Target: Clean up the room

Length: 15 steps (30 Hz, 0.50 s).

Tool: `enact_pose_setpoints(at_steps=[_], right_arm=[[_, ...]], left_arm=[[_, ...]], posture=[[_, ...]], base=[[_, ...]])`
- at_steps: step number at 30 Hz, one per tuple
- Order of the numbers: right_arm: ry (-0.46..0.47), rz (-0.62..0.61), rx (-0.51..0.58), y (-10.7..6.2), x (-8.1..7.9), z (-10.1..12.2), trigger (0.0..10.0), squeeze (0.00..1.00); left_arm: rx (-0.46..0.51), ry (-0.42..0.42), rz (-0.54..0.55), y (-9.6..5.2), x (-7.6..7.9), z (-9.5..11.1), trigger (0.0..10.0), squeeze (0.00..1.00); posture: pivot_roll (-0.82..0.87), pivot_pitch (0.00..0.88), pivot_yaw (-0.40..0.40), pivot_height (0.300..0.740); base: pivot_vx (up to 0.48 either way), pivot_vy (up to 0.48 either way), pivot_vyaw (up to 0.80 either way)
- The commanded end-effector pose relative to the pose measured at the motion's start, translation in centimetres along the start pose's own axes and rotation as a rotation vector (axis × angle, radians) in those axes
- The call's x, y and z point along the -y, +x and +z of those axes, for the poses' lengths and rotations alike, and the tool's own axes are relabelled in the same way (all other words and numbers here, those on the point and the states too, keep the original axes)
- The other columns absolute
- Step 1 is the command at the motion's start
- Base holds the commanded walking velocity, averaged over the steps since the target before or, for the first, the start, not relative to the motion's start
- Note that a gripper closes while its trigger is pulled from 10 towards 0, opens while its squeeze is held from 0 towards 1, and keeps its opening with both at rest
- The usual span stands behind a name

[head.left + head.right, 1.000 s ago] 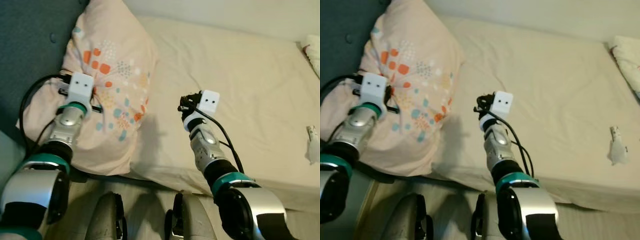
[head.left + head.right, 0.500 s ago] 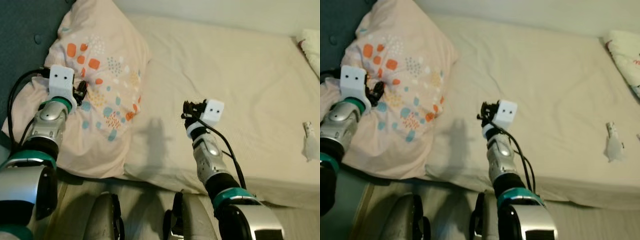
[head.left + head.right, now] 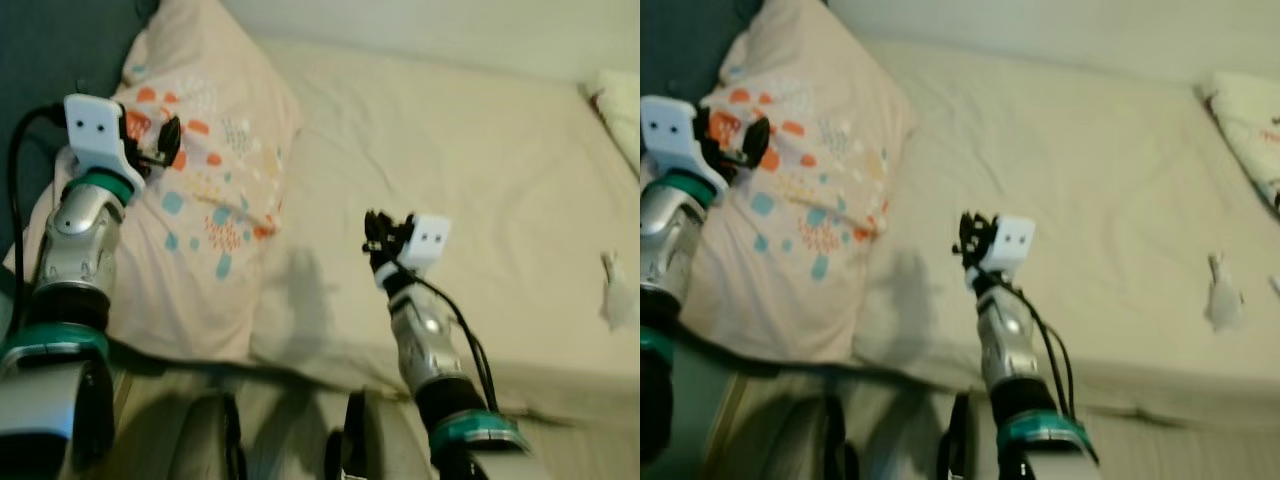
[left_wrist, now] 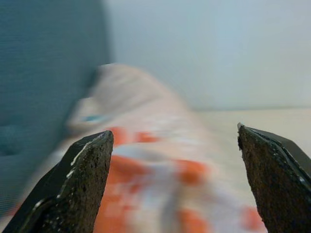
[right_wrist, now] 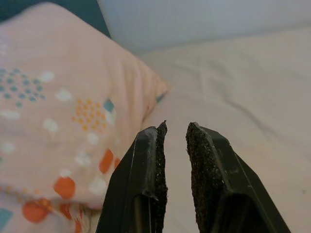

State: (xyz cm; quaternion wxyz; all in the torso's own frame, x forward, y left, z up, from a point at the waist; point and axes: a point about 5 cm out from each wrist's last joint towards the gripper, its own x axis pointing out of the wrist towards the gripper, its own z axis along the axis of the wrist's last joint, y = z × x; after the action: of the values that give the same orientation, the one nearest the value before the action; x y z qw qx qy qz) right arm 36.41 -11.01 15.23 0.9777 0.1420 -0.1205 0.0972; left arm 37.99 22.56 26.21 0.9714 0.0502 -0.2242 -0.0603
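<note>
- Now we stand at the wide bed with its cream fitted sheet (image 3: 480,150), and our view has swung and blurred since a second ago; the camera moved, not the bedding.
- Our large peach pillow with orange and teal spots (image 3: 215,190) leans at the head end against the dark teal headboard (image 3: 40,60); it looks placed, so we judge that step finished.
- Our left gripper (image 3: 165,140) has risen off the pillow and hangs over its upper part, fingers wide apart and empty.
- Our right gripper (image 3: 385,232) hovers above the bare sheet, fingers nearly together, holding nothing.
- Last, a small crumpled white scrap (image 3: 615,300) lies near the far right edge, probably our next pickup.
</note>
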Motion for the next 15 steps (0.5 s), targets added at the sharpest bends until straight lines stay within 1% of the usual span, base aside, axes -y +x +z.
enact_pose_setpoints(at_steps=[1, 2, 3, 4, 6, 7, 8, 11, 12, 14, 15], right_arm=[[-0.004, 0.005, -0.028, -0.7, 0.0, -0.7, 10.0, 0.00], [-0.005, 0.004, -0.035, -1.2, 0.1, -1.0, 10.0, 0.00], [-0.008, 0.005, -0.043, -1.5, 0.1, -1.3, 10.0, 0.00], [-0.010, 0.005, -0.047, -1.7, 0.1, -1.4, 10.0, 0.00], [-0.010, 0.005, -0.047, -1.7, 0.1, -1.4, 10.0, 0.00], [-0.018, 0.009, -0.057, -1.9, 0.1, -1.6, 10.0, 0.00], [-0.028, 0.014, -0.068, -2.1, 0.1, -1.8, 10.0, 0.00], [-0.042, 0.025, -0.088, -2.4, -0.2, -2.1, 10.0, 0.00], [-0.042, 0.025, -0.088, -2.4, -0.2, -2.1, 10.0, 0.00], [-0.070, 0.032, -0.089, -2.6, -0.3, -2.1, 10.0, 0.00], [-0.070, 0.032, -0.089, -2.6, -0.3, -2.1, 10.0, 0.00]], left_arm=[[0.021, -0.021, -0.050, -0.7, 1.0, 0.2, 10.0, 0.00], [0.034, -0.029, -0.095, -1.5, 2.3, 0.2, 10.0, 0.00], [0.034, -0.031, -0.120, -2.2, 3.2, 0.1, 10.0, 0.00], [0.033, -0.031, -0.132, -2.6, 3.7, 0.0, 10.0, 0.00], [0.033, -0.031, -0.132, -2.6, 3.7, 0.0, 10.0, 0.00], [0.019, -0.025, -0.122, -3.1, 3.9, -0.4, 10.0, 0.00], [-0.013, -0.023, -0.092, -3.7, 4.1, -1.3, 10.0, 0.00], [-0.082, -0.054, -0.062, -5.4, 4.8, -3.1, 10.0, 0.00], [-0.082, -0.054, -0.062, -5.4, 4.8, -3.1, 10.0, 0.00], [-0.108, -0.065, -0.077, -6.1, 5.6, -3.6, 10.0, 0.00], [-0.108, -0.065, -0.077, -6.1, 5.6, -3.6, 10.0, 0.00]], posture=[[0.14, 0.103, -0.073, 0.620], [0.15, 0.089, -0.091, 0.620], [0.15, 0.088, -0.092, 0.620], [0.15, 0.088, -0.092, 0.620], [0.15, 0.088, -0.092, 0.620], [0.15, 0.081, -0.095, 0.620], [0.15, 0.079, -0.095, 0.620], [0.15, 0.078, -0.094, 0.620], [0.15, 0.078, -0.094, 0.620], [0.15, 0.069, -0.085, 0.620], [0.15, 0.069, -0.085, 0.620]], base=[[0.000, 0.000, 0.00], [0.000, 0.000, 0.00], [0.000, 0.000, 0.00], [0.000, 0.000, 0.00], [0.000, 0.000, 0.00], [0.000, 0.000, 0.00], [0.000, 0.000, 0.00], [0.000, 0.000, 0.00], [0.000, 0.000, 0.00], [0.000, 0.000, 0.00], [0.000, 0.000, 0.00]])
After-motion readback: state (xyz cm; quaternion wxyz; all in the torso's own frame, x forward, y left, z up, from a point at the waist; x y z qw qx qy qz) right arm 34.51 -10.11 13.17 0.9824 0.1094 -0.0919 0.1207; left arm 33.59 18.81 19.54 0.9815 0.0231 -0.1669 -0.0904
